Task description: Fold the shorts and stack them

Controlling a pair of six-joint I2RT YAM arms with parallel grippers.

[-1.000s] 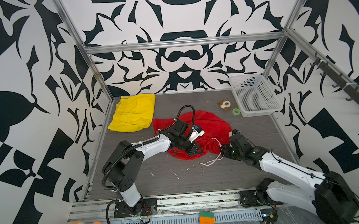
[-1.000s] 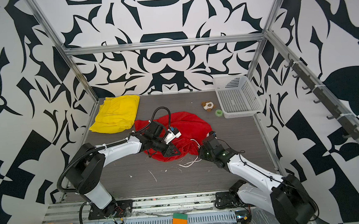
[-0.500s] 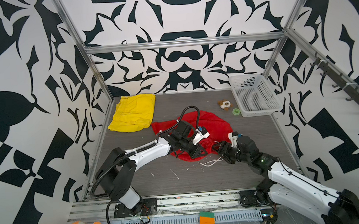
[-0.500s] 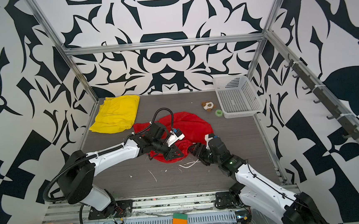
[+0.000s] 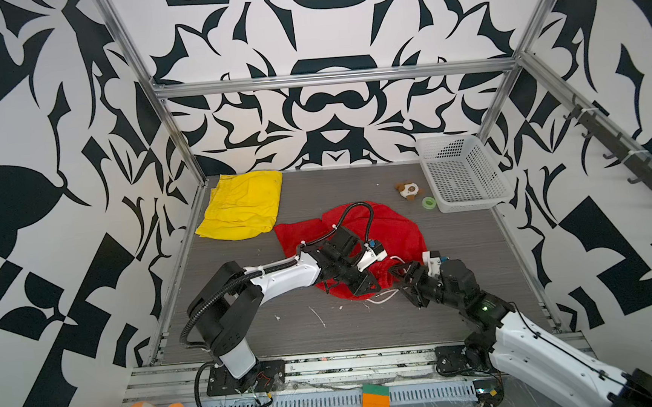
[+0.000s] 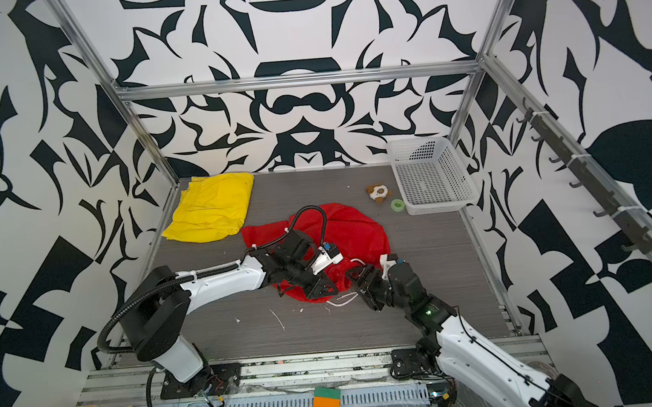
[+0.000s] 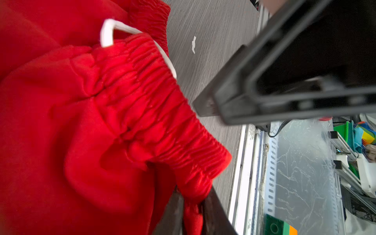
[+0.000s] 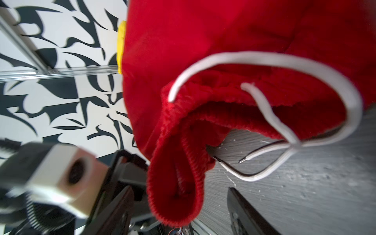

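Left hand [image 5: 366,285] isn't bothering with the yellow shorts [image 5: 242,204], which are lying folded flat at the back corner farthest from the basket [image 5: 469,203], so that half's looking done. It's pinching the waistband [image 7: 158,97] of the red shorts [image 5: 393,227] tight; they're lying bunched mid-worktop [image 5: 364,327], forward and left of the basket. Right hand [image 5: 400,274], nearer the basket, is gaping wide around a waistband fold, gripping nothing yet. Folding the red pair and stacking are left waiting, I'm guessing.
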